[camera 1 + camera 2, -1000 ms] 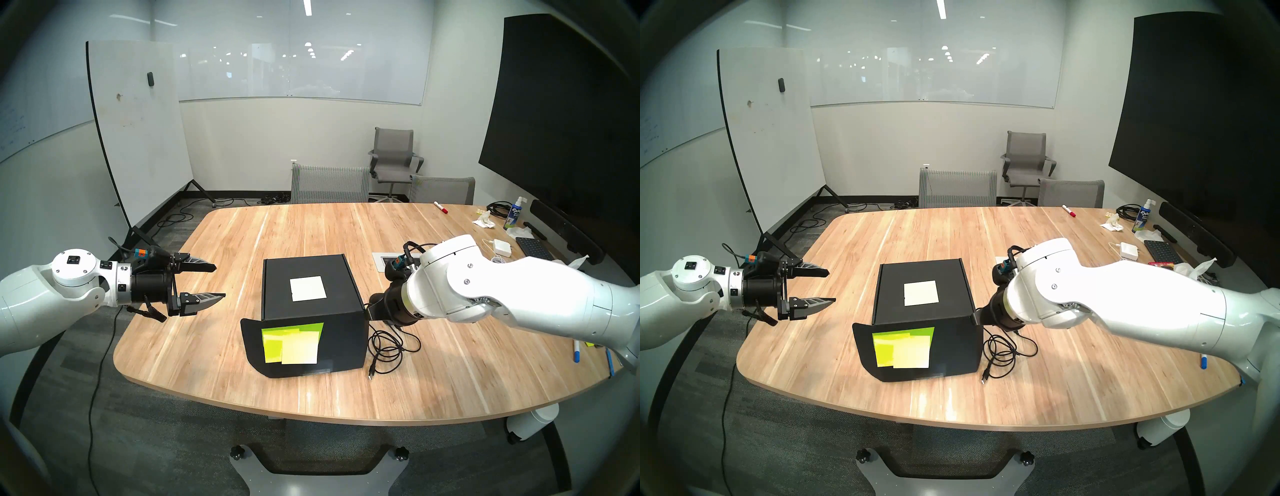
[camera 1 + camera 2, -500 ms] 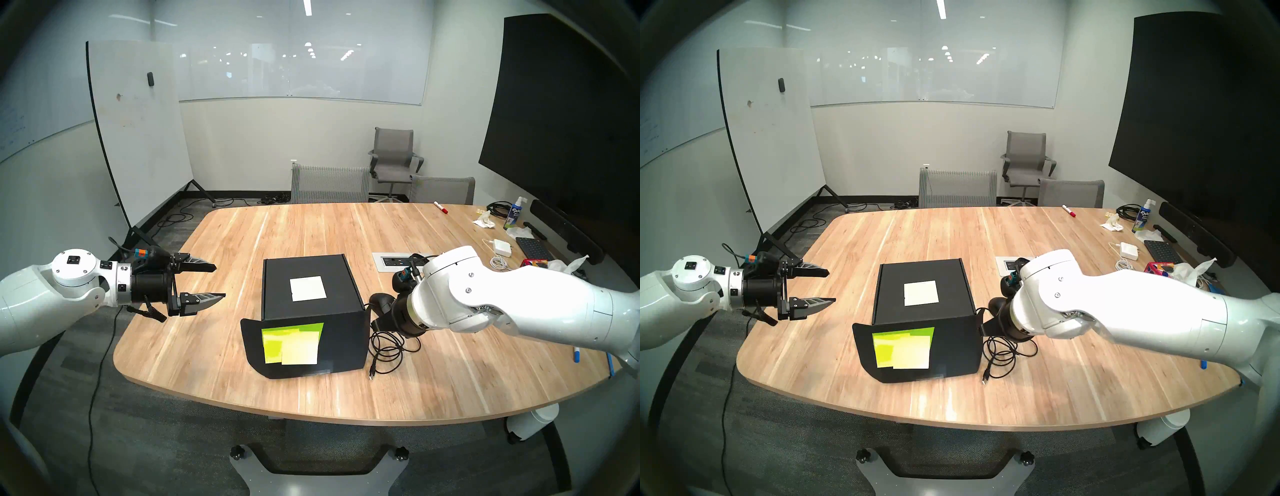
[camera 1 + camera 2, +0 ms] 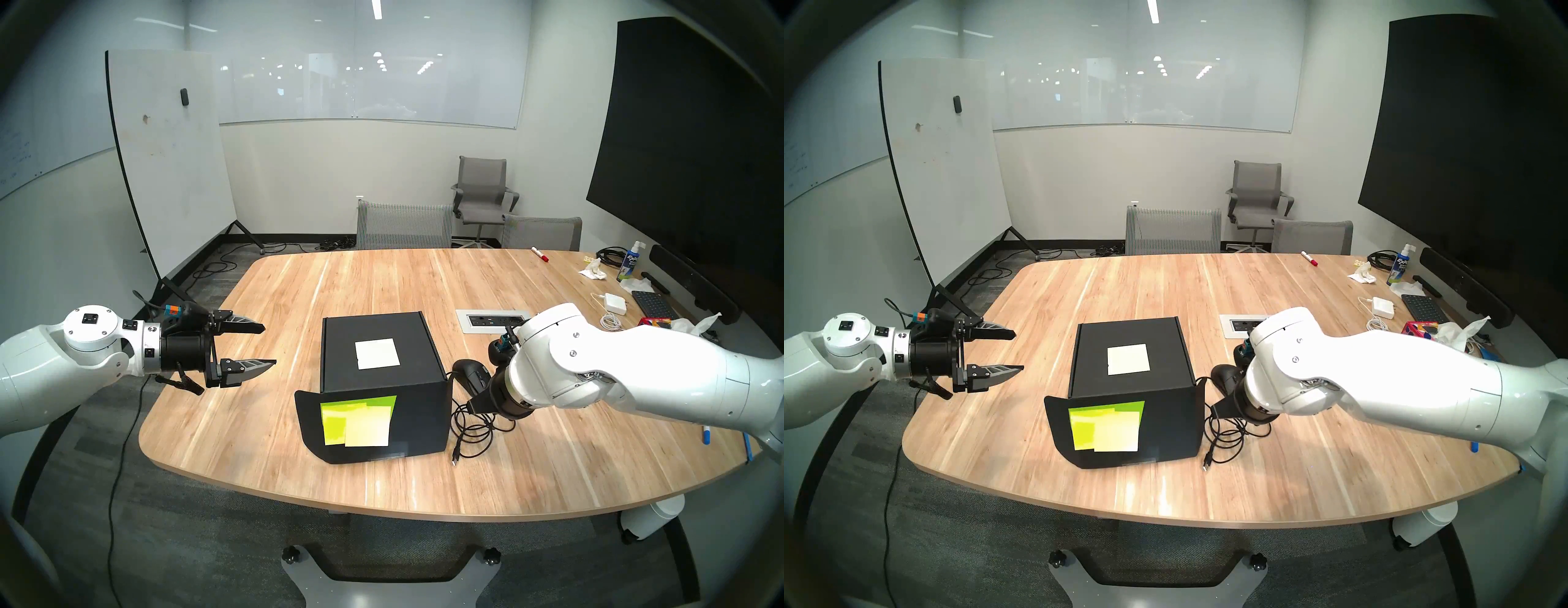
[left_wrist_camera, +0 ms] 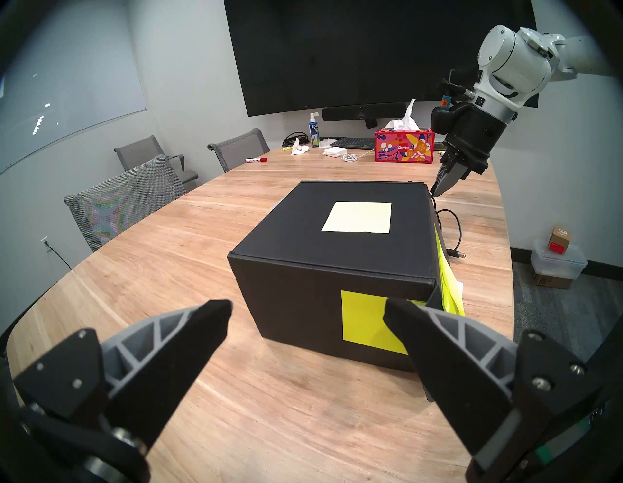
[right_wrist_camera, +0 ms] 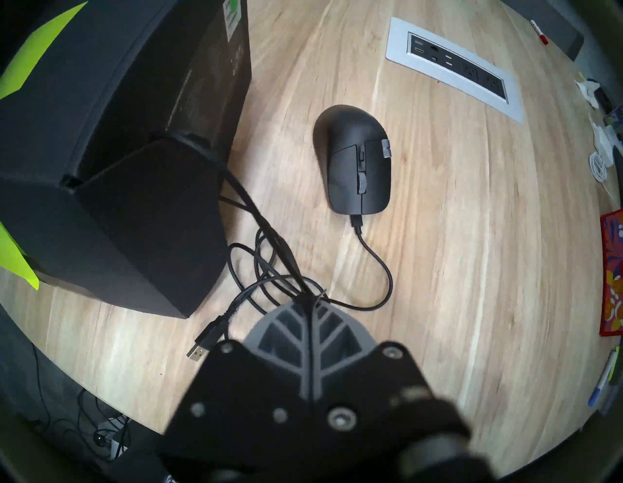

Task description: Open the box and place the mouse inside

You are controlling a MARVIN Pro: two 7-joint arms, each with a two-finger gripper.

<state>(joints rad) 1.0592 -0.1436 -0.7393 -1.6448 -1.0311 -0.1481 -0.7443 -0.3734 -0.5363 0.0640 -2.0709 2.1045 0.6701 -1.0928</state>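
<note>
A matte black cardboard box (image 3: 382,361) is set upright near the middle of the tabletop (image 3: 382,280), toward its near edge. A pale square note (image 3: 377,353) is stuck on its closed top, and overlapping yellow-green sticky notes (image 3: 358,420) are seen on the front flap (image 3: 314,429), which stands slightly away from the front face. A black wired mouse (image 5: 357,162) is laid flat on the tabletop just beside the box's right side, apart from it, its thin black cable (image 5: 374,266) looped loosely toward the near edge and ended in a USB plug (image 5: 202,347).

Mouse (image 3: 471,373) right of box (image 3: 382,382) — cable (image 3: 473,429) in front, on table (image 3: 382,288)
</note>
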